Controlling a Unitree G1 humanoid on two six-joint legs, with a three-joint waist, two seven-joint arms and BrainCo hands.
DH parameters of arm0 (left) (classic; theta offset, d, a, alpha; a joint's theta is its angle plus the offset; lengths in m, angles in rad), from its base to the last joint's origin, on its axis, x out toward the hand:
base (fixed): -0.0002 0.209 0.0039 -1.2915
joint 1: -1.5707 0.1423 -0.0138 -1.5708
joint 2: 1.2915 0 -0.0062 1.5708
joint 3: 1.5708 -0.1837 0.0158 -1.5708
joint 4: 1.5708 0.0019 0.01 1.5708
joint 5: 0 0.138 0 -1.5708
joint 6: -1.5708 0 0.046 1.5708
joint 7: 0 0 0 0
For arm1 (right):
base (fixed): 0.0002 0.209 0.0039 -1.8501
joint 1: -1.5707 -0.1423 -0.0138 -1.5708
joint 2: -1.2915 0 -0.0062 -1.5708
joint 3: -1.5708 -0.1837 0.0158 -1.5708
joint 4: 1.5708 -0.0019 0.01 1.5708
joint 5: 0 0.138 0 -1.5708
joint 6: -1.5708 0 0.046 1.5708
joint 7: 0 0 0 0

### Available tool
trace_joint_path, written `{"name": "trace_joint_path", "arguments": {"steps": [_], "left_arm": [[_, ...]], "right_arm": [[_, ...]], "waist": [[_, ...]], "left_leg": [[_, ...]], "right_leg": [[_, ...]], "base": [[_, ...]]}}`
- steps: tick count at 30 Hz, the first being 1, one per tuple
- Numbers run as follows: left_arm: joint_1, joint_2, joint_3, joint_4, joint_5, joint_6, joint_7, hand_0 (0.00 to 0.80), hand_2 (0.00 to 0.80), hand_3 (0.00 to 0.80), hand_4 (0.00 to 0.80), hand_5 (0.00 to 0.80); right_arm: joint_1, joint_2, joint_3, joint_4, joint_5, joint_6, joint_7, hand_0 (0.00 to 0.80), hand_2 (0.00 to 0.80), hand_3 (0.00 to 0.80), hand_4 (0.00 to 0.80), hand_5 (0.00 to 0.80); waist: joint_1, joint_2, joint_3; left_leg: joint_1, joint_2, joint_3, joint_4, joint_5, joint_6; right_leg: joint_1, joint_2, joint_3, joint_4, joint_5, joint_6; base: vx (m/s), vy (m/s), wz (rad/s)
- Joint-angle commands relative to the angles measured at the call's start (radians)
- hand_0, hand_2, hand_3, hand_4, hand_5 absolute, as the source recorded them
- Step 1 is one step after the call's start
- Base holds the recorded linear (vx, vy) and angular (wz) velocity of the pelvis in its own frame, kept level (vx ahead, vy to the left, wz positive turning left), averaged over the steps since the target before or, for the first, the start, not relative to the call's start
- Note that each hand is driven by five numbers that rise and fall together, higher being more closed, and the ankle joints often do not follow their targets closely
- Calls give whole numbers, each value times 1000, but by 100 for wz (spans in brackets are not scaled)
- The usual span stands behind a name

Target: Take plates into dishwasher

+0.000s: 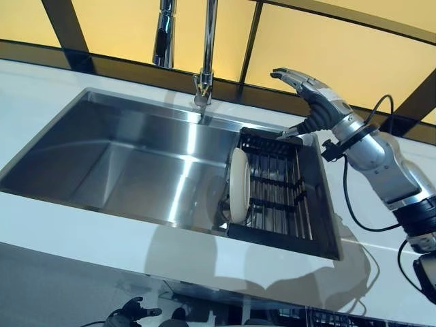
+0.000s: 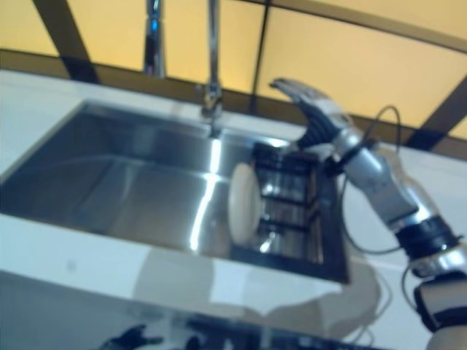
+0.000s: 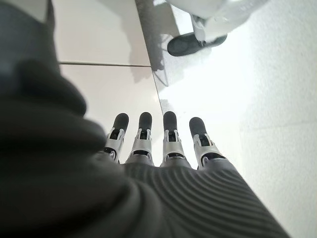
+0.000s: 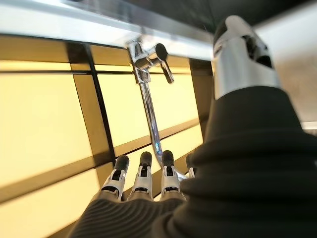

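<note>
A wide white surface [image 1: 41,211] carries a deep stainless-steel sink [image 1: 129,163]. At the sink's right end sits a black wire dish rack [image 1: 276,187], one round white plate [image 1: 238,185] upright at its left edge. Above the rack's far corner, the right robot hand [image 1: 308,92] hangs open, empty. The left robot hand [image 3: 163,144], fingers straight, points floorward below the surface.

Brushed steel sink [image 1: 129,160], glossy chrome tap [image 1: 206,48], black wire rack [image 1: 279,191], smooth cream plate [image 1: 238,185].
</note>
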Motion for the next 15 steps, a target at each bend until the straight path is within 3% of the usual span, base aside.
{"name": "trace_joint_path", "arguments": {"steps": [1, 6, 15], "left_arm": [[0, 12, -12, 15, -13, -37, 10, 0, 0, 0, 0, 0], [23, 24, -8, -10, -12, -35, 12, 0, 0, 0, 0, 0], [45, 37, -9, -44, -31, -19, 13, 0, 0, 0, 0, 0]], "right_arm": [[-159, -84, 57, 30, -87, -41, -4, 0, 0, 0, 0, 0], [-255, -162, 165, 28, -198, -109, 50, 0, 0, 0, 0, 0], [-406, -237, 332, 24, -358, -251, 86, 0, 0, 0, 0, 0]], "waist": [[65, -10, -63], [81, -23, -67], [88, -32, -73]], "left_leg": [[0, -51, 90, -2, -45, 41], [-7, -39, 114, -3, -34, 28], [-13, -33, 127, -5, -18, 19]], "right_leg": [[-18, -20, -35, 53, -46, 62], [11, -15, -69, 33, -54, 56], [32, -6, -83, 22, -60, 48]], "base": [[80, -119, 17], [39, -77, 13], [24, -20, 10]]}}
